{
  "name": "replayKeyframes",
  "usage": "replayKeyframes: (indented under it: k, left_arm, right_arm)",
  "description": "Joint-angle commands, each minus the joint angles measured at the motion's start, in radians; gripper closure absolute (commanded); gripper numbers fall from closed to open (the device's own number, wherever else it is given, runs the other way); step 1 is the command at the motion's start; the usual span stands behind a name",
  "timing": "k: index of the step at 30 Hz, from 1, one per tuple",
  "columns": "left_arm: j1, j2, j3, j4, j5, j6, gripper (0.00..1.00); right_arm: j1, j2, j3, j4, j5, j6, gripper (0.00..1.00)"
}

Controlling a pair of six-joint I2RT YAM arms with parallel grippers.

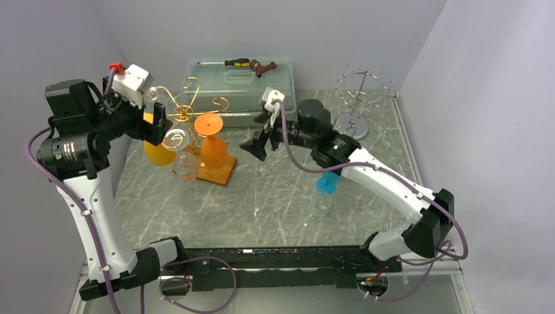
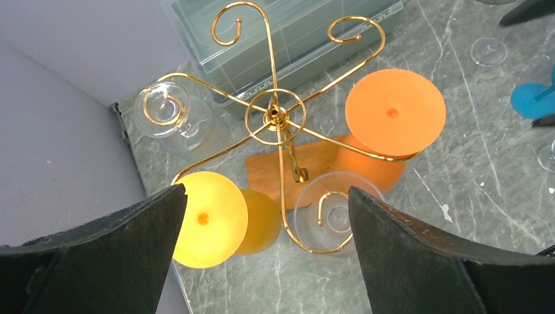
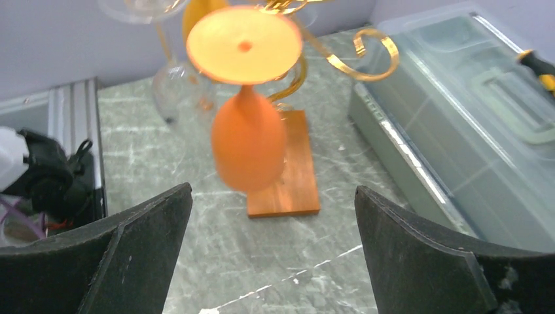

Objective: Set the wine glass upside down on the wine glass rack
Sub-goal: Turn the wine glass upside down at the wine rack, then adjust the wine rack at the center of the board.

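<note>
Your right gripper is released: jaws spread wide, nothing between them, raised off the table just right of the rack and pointed at it. Your left gripper is also spread wide and empty, hanging over the rack's left side and looking down on it at a slant. Orange glass is on the rack, upside down: foot up top, caught in a gold hook, bowl hanging down over the wooden base. Neither gripper touches it. It's a bit blurred in the right wrist view, so can't tell if it hangs dead straight. Three more hang upside down on the same rack. Yellow glass is at the front left. Front clear glass is between yellow and orange. Back clear glass is on the wall side, near the corner of the box. Two more gold hooks curl toward the box. Screwdriver lies on the box lid. Blue glass is on the table, partly under your right forearm. Loose clear glass is just beside it on the near side. Both are well apart from the rack, and I can't tell which way up they stand. Wire rack stands in the back right corner.
</note>
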Motion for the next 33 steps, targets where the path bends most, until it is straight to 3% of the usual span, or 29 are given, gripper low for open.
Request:
replayKeyframes:
  k: [1, 8, 16, 23, 33]
  left_arm:
    - [0.005, 0.038, 0.063, 0.003, 0.052, -0.031, 0.01]
    - [0.002, 0.061, 0.048, -0.011, 0.086, 0.008, 0.07]
    - [0.001, 0.109, 0.035, -0.017, 0.113, 0.077, 0.26]
    - [-0.041, 0.153, 0.010, 0.007, 0.103, 0.088, 0.35]
    - [-0.144, 0.235, 0.014, 0.034, 0.040, 0.102, 0.37]
  right_arm:
    - [-0.037, 0.029, 0.205, -0.222, 0.140, 0.050, 0.07]
    - [-0.118, 0.254, 0.572, -0.318, 0.151, 0.151, 0.22]
    - [-0.123, 0.535, 0.928, -0.386, 0.032, 0.227, 0.34]
    - [-0.125, 0.614, 0.957, -0.350, -0.042, 0.274, 0.51]
    - [-0.139, 0.577, 0.843, -0.270, -0.112, 0.326, 0.56]
